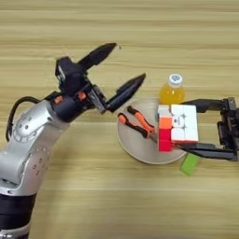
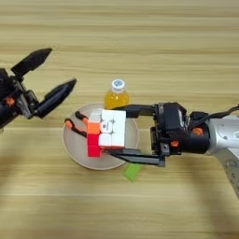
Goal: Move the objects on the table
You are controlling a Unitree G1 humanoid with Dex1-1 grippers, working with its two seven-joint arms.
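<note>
I've got the R gripper (image 2: 122, 133) pinching the cube (image 2: 107, 132) over the plate (image 2: 74, 149), prob to set it by the pliers (image 1: 136, 123) w/ bottle (image 1: 172, 90) just behind, while L gripper (image 1: 123, 66) hangs spread nearby, idle.

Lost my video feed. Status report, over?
Right gripper shut on puzzle cube above plate. Left gripper open, empty. Pliers on plate, juice bottle behind.

The right gripper (image 2: 122, 134) has the puzzle cube (image 2: 107, 132) between its fingers, the juice bottle (image 2: 116, 95) just behind and pliers (image 2: 77, 124) beyond. Bare desk (image 1: 116, 205) lies around the spread-fingered left gripper (image 1: 126, 65).
</note>
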